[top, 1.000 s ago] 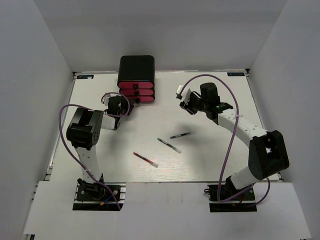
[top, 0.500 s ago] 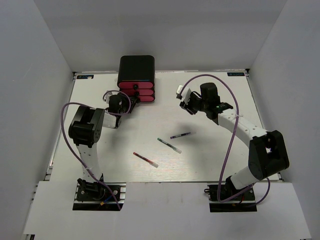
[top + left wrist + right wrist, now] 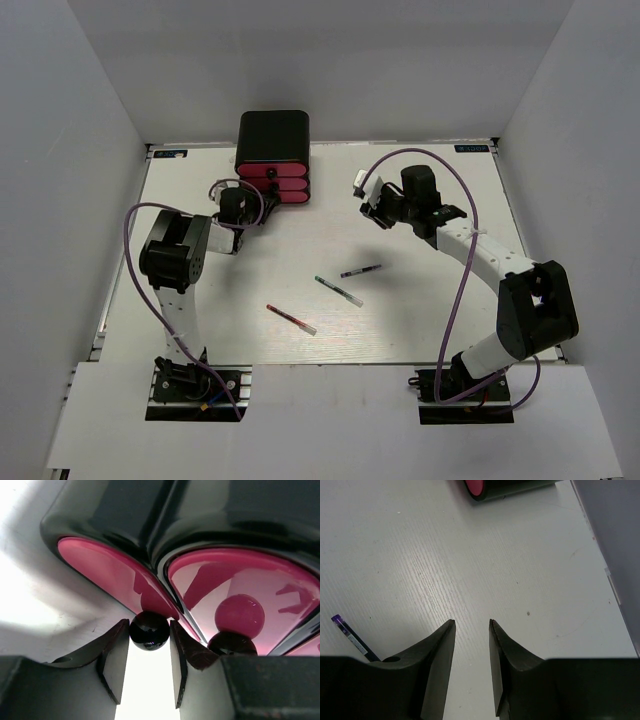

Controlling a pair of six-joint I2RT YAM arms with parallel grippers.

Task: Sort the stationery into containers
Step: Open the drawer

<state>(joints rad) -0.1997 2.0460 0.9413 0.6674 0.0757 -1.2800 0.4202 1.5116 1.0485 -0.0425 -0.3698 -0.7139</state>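
While the left fingers [image 3: 116, 655] clamp a black drawer knob [image 3: 149, 630] between them, the right fingers [image 3: 439, 665] hang empty; slightly parted.

I see the black rounded cabinet [image 3: 272, 135] standing at the far side of the table [image 3: 450, 330]. Its three pink-red drawers [image 3: 272, 186] are stacked, fronts toward the near edge. They look shut, though from above I can't be sure. Up close, a glossy black knob [image 3: 149, 630] juts from one curved, shiny drawer front.

Three thin pens lie flat mid-table, none touching and all slanted. There is a dark pen [image 3: 360, 270] with a purple cap, a green-ended pen [image 3: 339, 291] near it, and a red-ended pen [image 3: 291, 319] closest to the near edge.
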